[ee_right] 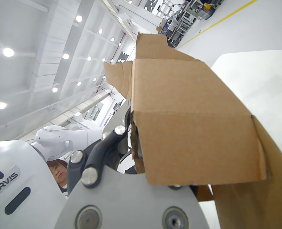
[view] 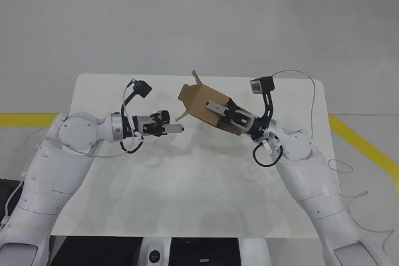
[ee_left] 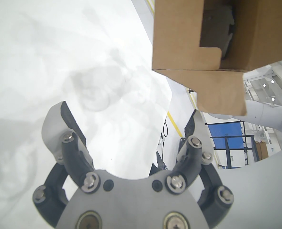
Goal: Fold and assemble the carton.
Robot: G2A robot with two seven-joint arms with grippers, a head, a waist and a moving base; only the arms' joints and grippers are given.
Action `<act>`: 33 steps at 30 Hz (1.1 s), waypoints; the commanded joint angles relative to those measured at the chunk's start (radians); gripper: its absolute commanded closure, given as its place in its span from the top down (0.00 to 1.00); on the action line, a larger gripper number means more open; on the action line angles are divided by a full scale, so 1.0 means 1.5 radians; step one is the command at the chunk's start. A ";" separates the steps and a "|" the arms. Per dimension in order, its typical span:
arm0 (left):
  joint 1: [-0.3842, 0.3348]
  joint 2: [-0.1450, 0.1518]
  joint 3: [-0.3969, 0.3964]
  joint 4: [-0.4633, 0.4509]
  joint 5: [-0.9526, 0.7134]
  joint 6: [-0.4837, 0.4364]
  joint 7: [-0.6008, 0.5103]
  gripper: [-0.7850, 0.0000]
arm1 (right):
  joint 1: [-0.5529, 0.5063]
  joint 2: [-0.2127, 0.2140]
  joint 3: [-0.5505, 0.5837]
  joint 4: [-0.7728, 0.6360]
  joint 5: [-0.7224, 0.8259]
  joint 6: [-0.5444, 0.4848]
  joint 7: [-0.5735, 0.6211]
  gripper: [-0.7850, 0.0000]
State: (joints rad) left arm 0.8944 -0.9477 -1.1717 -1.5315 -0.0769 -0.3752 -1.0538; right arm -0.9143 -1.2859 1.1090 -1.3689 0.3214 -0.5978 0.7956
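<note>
From above, the carton (view: pixel 201 101) hangs tilted near the middle of the desk's (view: pixel 186 193) far edge, the right gripper (view: pixel 219 110) pinching one wall, its inner finger hidden; the left wrist view shows the left gripper (ee_left: pixel 129 110) spread and empty near a flap; in the right wrist view cardboard covers that arm's right-hand finger.

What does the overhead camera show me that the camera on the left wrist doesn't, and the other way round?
Top view: both arms at once, with the right gripper clamped on the cardboard box, held above the white table.
Left wrist view: the stepped cut-out in the box's end with the dark inside behind it, and the left gripper spread wide and empty, its dark pads up close.
Both: the box, the table, and the left gripper near the box without touching it.
</note>
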 commanded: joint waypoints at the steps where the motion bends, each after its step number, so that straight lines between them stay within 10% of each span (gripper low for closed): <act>1: -0.003 0.001 -0.005 0.003 -0.012 0.003 -0.003 1.00 | -0.002 0.000 -0.002 0.000 -0.008 0.003 0.001 0.00; 33: -0.011 0.002 -0.006 0.015 -0.013 0.003 0.003 1.00 | 0.017 -0.004 -0.048 0.014 0.010 0.015 0.068 0.00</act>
State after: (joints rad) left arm 0.8776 -0.9449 -1.1793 -1.5101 -0.0960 -0.3709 -1.0501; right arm -0.8881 -1.2931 1.0359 -1.3478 0.3376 -0.5759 0.8970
